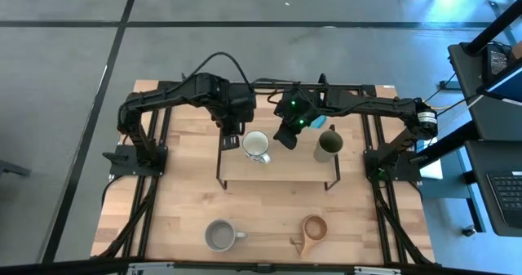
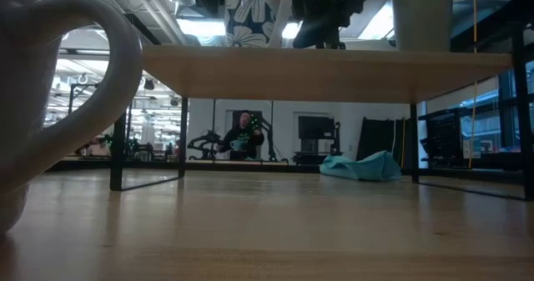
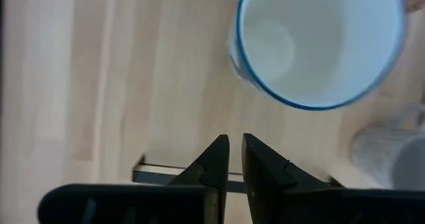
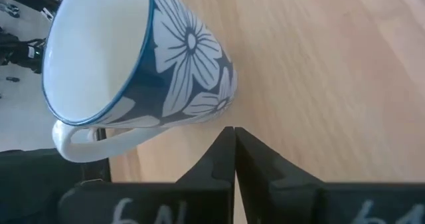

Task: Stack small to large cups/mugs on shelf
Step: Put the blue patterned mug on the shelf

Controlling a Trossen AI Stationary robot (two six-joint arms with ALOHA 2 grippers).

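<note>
Nearest the tabletop's (image 1: 188,218) front edge, the grey mug (image 1: 220,235) and the wooden cup (image 1: 312,229) wait side by side, apparently not yet shelved. Farther back, on the shelf (image 1: 277,170), the floral mug (image 1: 256,146) stands upright with the olive-green cup (image 1: 328,144) to its right, likely placed by size. The left gripper (image 1: 232,137) and right gripper (image 1: 285,136) hover beside the floral mug, fingers nearly together, holding nothing.
</note>
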